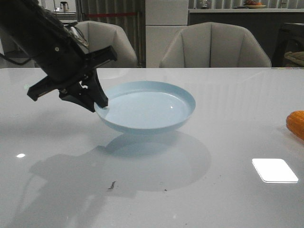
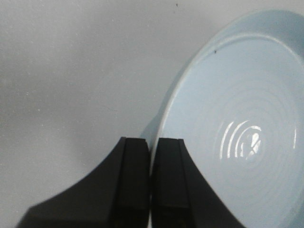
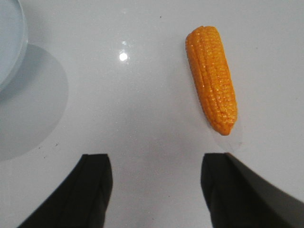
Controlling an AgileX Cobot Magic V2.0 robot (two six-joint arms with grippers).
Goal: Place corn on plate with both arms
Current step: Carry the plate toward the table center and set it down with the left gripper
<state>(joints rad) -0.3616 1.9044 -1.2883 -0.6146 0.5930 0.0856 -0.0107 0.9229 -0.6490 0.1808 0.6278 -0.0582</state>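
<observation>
Left hand (image 1: 99, 105) clamped on lifted plate (image 1: 147, 107) rim, right hand (image 3: 154, 190) apart above table (image 1: 228, 142), corn (image 3: 212, 79) just beside

Glossy white table (image 1: 228, 142); two grey chairs (image 1: 216, 45) behind; dark specks (image 1: 112, 185) near front edge.

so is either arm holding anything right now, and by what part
The left gripper pinches the plate by its rim, lifted off the table. The right gripper is open, empty.
</observation>
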